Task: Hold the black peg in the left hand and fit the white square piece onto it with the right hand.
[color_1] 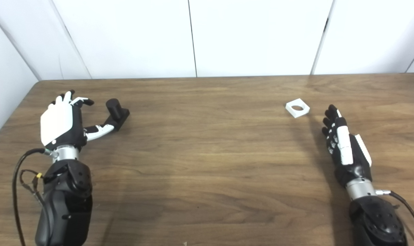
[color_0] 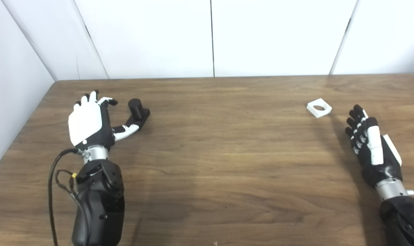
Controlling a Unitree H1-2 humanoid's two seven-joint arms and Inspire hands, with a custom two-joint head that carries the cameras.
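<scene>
Brown wood-grain laminate covers the table [color_0: 207, 164], which is backed by white wall panels [color_0: 207, 34]. On the left side of the table, the black peg, a short cylinder standing upright on a black rectangular base [color_0: 137, 112], is seen resting on the surface. The left hand, black with a white back plate [color_0: 91, 123], is placed just beside it with its fingers [color_0: 91, 97] spread and raised and its thumb [color_0: 126, 131] stretched out toward the base; whether the thumb tip actually touches the base cannot be told. Nothing is grasped by this hand. A black cable [color_0: 53, 177] is looped beside the left forearm.

Toward the right side, the white square piece with a round hole through its centre [color_0: 319, 107] is laid flat on the wood, well apart from the peg. The right hand [color_0: 369, 147] is held near it, a little closer to the camera and further right, clear of the piece. Its fingers [color_0: 355, 123] are extended and loosely together, pointing away from the robot, and nothing is held in it.
</scene>
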